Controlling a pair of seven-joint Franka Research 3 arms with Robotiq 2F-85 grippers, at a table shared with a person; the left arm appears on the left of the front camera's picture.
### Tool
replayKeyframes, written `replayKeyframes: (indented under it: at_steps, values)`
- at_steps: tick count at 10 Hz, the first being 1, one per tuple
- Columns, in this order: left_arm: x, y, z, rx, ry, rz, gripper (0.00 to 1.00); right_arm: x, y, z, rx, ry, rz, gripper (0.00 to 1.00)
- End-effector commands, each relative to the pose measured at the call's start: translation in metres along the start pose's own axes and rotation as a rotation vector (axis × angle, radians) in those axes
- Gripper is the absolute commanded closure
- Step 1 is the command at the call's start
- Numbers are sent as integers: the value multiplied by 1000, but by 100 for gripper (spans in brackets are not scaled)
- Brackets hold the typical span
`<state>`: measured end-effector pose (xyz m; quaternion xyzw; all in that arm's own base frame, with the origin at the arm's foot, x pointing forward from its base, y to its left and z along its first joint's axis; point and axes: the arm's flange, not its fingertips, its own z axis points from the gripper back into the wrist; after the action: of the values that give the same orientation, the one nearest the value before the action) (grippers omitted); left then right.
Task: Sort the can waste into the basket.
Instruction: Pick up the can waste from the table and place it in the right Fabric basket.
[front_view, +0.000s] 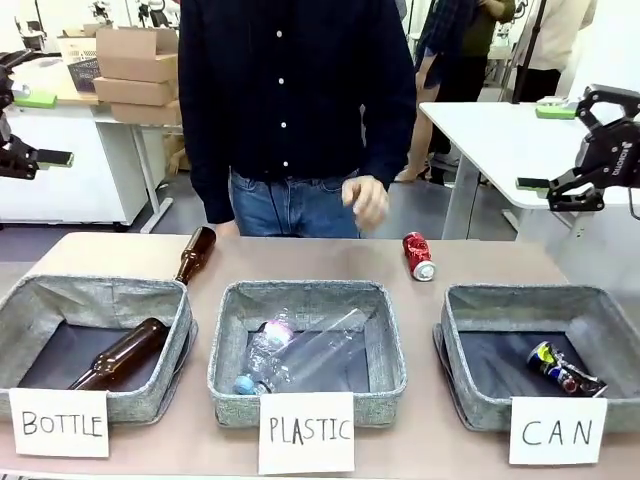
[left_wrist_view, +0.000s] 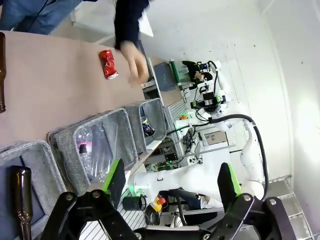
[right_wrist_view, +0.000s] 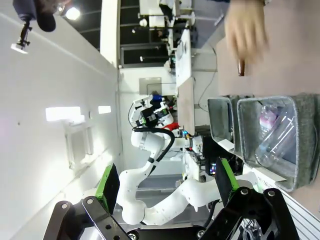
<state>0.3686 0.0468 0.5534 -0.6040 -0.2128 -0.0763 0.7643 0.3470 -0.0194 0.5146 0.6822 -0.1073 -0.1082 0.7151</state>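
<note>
A dented red can (front_view: 418, 256) lies on the table just beyond the grey basket (front_view: 530, 297) carded "CAN"; it also shows in the left wrist view as the red can (left_wrist_view: 108, 64). A dark printed can (front_view: 563, 368) lies inside that basket. The person's hand (front_view: 368, 201) hovers left of the red can, above the table's far edge. My left gripper (front_view: 45, 128) hangs open, high at the far left, away from the table. My right gripper (front_view: 545, 147) hangs open, high at the right. Both wrist views show open jaws with nothing between them: left gripper (left_wrist_view: 172, 180), right gripper (right_wrist_view: 165, 182).
The middle basket (front_view: 310, 292) carded "PLASTIC" holds clear bottles. The left basket (front_view: 100, 290) carded "BOTTLE" holds a brown bottle (front_view: 120, 355). Another brown bottle (front_view: 196, 254) lies on the table behind it. The person stands at the far edge.
</note>
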Motion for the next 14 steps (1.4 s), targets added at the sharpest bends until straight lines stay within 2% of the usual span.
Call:
replayKeyframes:
  at_steps: [1, 4, 5, 6, 8, 9, 11, 13, 14]
  values:
    - [-1, -1, 0, -11, -17, -10, 4, -6, -4, 2, -4, 4, 18, 0]
    - [-1, -1, 0, -11, -17, -10, 4, 0, 0, 0, 0, 0, 0, 0]
    - [-1, -1, 0, -11, -17, -10, 4, 25, 9, -23, -144, -10, 117, 0]
    - [-1, -1, 0, -11, -17, -10, 4, 61, 3, -49, -292, 43, 154, 0]
    - [-1, -1, 0, -11, -17, -10, 4, 116, -20, -99, -774, 38, 367, 0]
    - [-1, -1, 0, -11, -17, -10, 4, 130, -31, -120, -857, 74, 445, 0]
    - [-1, -1, 0, -11, -17, -10, 4, 131, -68, -163, -921, 135, 540, 0]
    - [-1, -1, 0, -11, -17, -10, 4, 133, -113, -192, -1078, 89, 646, 0]
    - [-1, -1, 0, -11, -17, -10, 4, 129, -105, -185, -952, 100, 475, 0]
